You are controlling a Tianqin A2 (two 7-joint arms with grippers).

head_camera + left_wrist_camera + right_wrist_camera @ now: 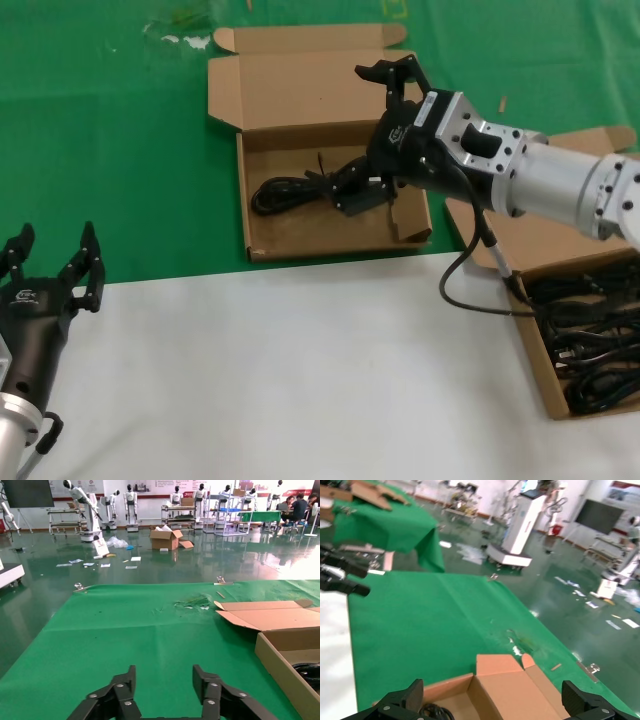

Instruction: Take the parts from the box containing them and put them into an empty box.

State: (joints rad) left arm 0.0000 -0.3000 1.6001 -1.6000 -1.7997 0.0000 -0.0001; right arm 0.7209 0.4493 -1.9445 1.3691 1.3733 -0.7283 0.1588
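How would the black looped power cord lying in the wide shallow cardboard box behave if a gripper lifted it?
The black looped power cord would probably sag only a little, since its thin loops are gathered in a tied bundle on the floor of the wide shallow cardboard box. It looks light for its size. The plug end could swing, so it may dangle below the open right gripper.

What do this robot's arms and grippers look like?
Both arms are silvery metal cylinders ending in black grippers. The right gripper has a black housing with a small white logo, a silver block behind it with a round hole, and a black cable looping beneath. The left gripper is matte black with the same logo, its segmented fingers jointed with visible screws, and a thin black cable loop near its silver wrist.
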